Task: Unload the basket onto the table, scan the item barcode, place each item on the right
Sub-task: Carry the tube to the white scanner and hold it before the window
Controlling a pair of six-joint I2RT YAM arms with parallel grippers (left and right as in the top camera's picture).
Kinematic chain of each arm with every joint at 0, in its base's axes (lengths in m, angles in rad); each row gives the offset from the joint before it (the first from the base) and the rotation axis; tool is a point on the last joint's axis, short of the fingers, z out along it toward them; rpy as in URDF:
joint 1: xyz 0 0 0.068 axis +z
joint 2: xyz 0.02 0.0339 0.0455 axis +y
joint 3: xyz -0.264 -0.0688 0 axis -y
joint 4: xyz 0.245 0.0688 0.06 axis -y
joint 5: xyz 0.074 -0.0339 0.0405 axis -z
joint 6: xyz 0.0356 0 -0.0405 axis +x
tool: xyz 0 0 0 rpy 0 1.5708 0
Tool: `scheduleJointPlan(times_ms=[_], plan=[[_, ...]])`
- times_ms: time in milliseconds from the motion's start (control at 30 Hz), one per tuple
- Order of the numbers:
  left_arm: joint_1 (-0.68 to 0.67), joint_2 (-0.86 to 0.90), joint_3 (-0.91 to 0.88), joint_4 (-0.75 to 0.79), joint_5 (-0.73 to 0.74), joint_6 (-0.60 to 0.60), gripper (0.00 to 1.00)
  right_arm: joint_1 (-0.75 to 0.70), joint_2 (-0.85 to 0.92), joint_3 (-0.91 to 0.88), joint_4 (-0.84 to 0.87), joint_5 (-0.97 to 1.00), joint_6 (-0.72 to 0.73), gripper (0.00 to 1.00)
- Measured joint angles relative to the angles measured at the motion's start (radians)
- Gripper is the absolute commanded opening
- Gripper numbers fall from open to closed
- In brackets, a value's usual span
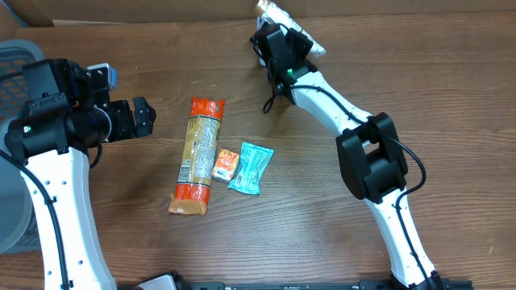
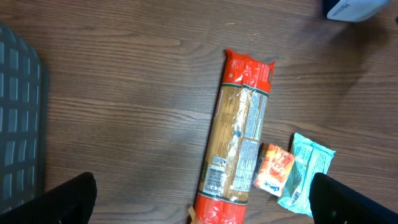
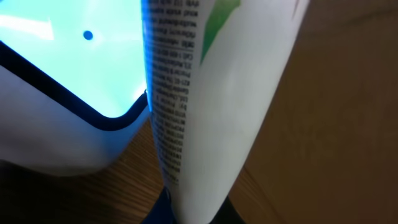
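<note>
The right gripper (image 1: 282, 36) is clamped on a white packet (image 3: 205, 93), which stands up from between its jaws with fine print and a green patch showing. A glowing scanner (image 3: 62, 93) sits close behind the packet to one side. The left gripper (image 1: 135, 118) hangs with jaws spread wide and nothing in them; ahead of them on the table (image 1: 145, 48) lie a pasta pack (image 1: 197, 157), an orange sachet (image 1: 225, 164) just beside it, and a teal packet (image 1: 250, 167) farthest off.

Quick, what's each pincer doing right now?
Left pincer: open, holding nothing.
Right pincer: shut on a white packet.
</note>
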Motion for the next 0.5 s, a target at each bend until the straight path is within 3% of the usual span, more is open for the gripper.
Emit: scheduleJointPlan(times_ms=[500], plan=[[0.000,0.000,0.000,0.000,0.000,0.000,1.00,0.014,0.015,0.000,0.016,0.071,-0.021,0.03]])
